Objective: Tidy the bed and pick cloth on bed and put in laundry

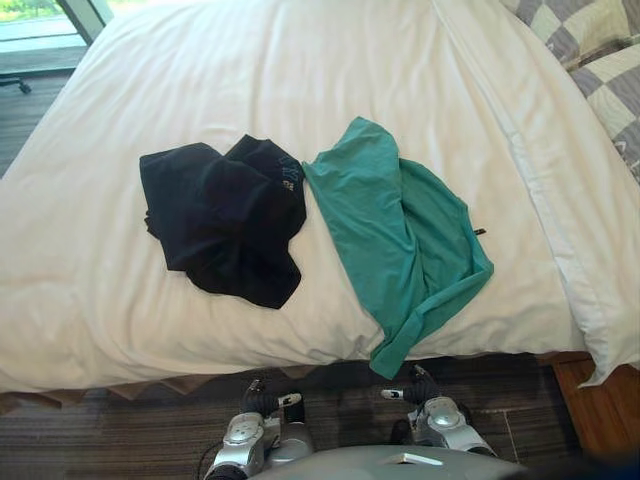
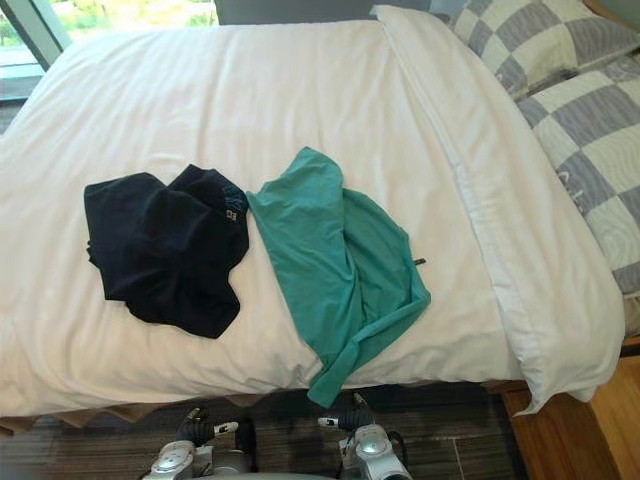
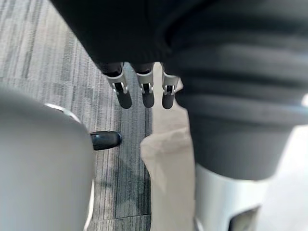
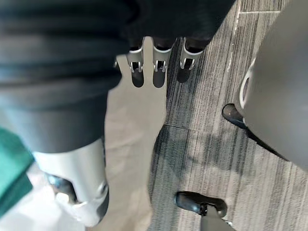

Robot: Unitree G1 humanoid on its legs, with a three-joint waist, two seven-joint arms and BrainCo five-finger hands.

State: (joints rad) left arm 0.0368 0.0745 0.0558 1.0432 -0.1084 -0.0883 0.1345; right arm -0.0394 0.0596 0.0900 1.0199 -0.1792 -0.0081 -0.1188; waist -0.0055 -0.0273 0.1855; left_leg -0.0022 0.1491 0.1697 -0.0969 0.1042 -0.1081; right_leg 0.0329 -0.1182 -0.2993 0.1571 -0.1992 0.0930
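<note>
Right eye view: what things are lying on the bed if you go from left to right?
black clothes → green shirt → checkered pillows

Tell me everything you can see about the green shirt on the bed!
The green shirt is teal, thin and soft-looking, with lots of wrinkles. It lies crumpled and folded over itself on the white duvet, close to the bed's near edge. One narrow end hangs over that edge toward the floor. Its left side lies right beside the black clothes and seems to touch them. Nothing is holding it.
</note>
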